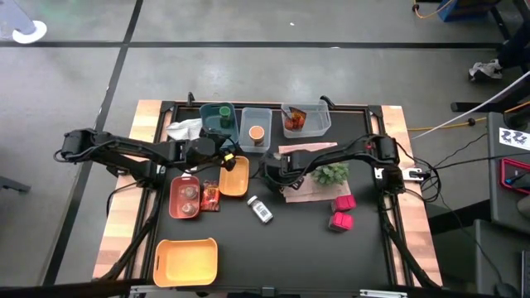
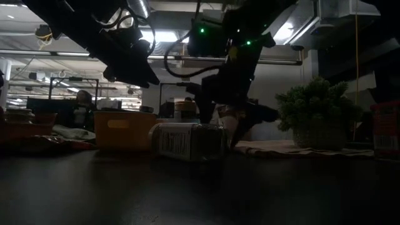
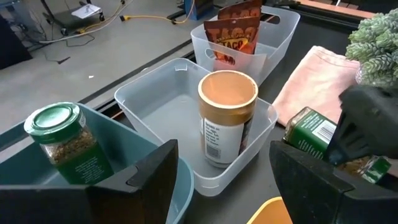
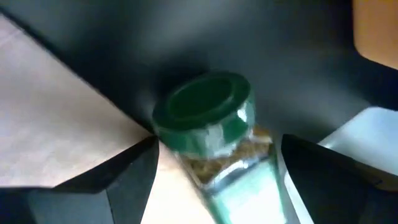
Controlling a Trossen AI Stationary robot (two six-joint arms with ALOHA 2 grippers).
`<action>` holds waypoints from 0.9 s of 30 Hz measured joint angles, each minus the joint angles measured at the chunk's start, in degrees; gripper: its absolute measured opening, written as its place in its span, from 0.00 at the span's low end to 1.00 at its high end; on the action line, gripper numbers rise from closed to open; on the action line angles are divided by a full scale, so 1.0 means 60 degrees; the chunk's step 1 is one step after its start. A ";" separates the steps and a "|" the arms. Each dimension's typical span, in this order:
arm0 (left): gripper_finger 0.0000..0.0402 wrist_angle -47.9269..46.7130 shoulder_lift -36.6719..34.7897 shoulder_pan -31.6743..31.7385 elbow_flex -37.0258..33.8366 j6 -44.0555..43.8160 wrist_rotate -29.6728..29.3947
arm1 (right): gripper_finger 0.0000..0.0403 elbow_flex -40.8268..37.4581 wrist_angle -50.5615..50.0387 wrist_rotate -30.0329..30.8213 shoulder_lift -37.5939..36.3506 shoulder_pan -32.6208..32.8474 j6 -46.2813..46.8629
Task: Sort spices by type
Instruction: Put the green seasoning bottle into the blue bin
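The right gripper (image 4: 214,168) hangs low over the mat near the table's middle, its fingers wide apart around a green-lidded jar (image 4: 208,118) that lies tilted beside the pink cloth (image 4: 56,112); nothing is clamped yet. From the left wrist view the same jar (image 3: 314,134) shows under that dark gripper, between the cloth and the clear bins. The step in hand looks like picking this jar up so it can join the other green-lidded jar (image 3: 62,140) standing in the teal bin (image 1: 217,118). To do it well, the fingers should drop on either side of the glass body below the lid, not on the lid itself, and close squarely, since a round tilted jar is likely to roll or squirt out of a skewed pinch. The cloth edge should stay out of the grip. The left gripper (image 3: 224,180) hovers by the bins, jaws spread and empty, facing the orange-lidded jar (image 3: 227,118) in the clear bin (image 3: 155,102); the carry path should pass clear of it. The packets (image 3: 233,31) sit in the far bin.
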 joint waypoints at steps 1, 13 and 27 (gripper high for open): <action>0.59 0.0002 0.0001 0.0000 0.0000 0.0000 0.0000 | 0.83 -0.0002 -0.0058 0.0000 0.0030 0.0000 0.0000; 0.59 0.0003 -0.0002 0.0000 0.0000 0.0000 0.0004 | 0.73 -0.0002 -0.0076 0.0004 0.0113 0.0007 0.0206; 0.59 0.0003 -0.0002 0.0000 0.0000 -0.0037 0.0004 | 0.52 0.0097 -0.0125 0.0002 0.0124 0.0007 0.1747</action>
